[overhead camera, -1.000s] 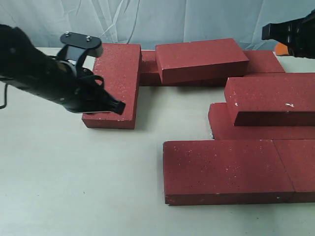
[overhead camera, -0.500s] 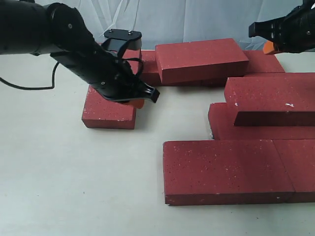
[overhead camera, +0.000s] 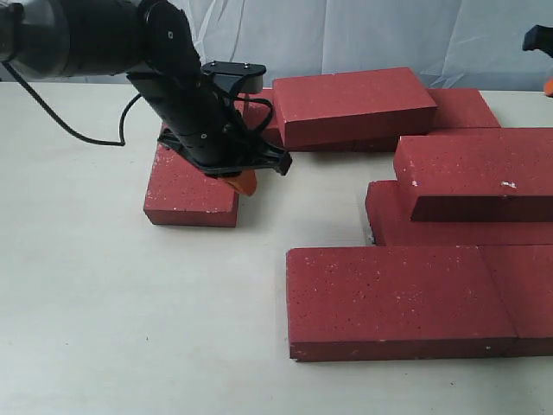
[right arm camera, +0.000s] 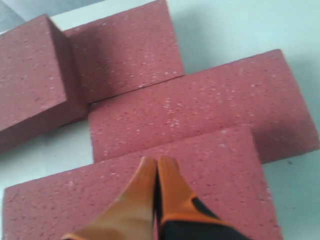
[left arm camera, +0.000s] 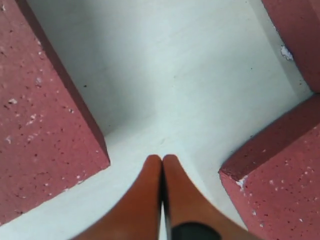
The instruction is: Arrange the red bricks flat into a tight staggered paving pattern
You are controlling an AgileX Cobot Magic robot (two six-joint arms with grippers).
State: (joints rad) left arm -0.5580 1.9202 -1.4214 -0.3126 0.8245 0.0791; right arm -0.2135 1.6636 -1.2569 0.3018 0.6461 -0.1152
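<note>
One brick (overhead camera: 186, 194) lies left of stacked bricks (overhead camera: 354, 104).

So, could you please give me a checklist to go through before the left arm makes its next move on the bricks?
1. Left gripper empty: ok, shut with nothing between its fingers.
2. Left gripper over bare table, not on a brick: ok in the wrist view.
3. Lone left brick joined to the pattern: not ok, it lies flat but only touches the left end of the back flat brick.
4. Every brick flat on the table: not ok, the back brick and the right brick lie on top of others.
5. Front row tight: ok, two bricks butt end to end.
6. Right gripper touching the bricks below it: no; it is shut well above them.
</note>
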